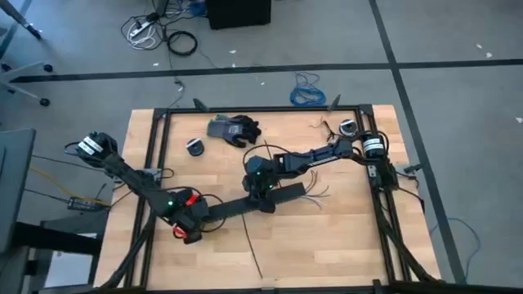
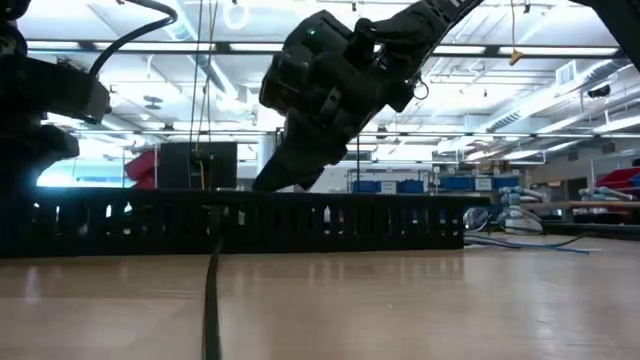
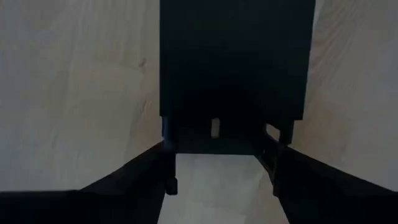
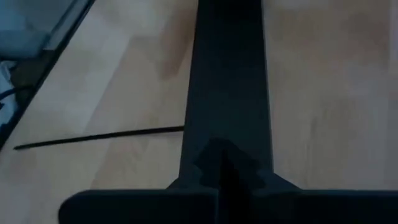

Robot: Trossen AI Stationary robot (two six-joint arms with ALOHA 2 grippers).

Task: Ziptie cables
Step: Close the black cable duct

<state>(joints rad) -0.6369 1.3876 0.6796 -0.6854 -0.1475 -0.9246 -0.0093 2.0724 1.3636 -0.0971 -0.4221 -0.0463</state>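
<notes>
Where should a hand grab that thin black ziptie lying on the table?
Grip the ziptie near its free end toward the table's front edge, coming straight down. It lies flat on bare wood there, while its other end runs up to the slotted duct.

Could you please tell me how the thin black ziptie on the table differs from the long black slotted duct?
The duct is wide, with slotted upright walls; the ziptie is a very thin strip. The duct lies nearly side to side in the high view, while the ziptie runs roughly crosswise to it. The left gripper grips the duct's end and the right gripper is over its middle; the ziptie lies free. Both are black, long and straight.
</notes>
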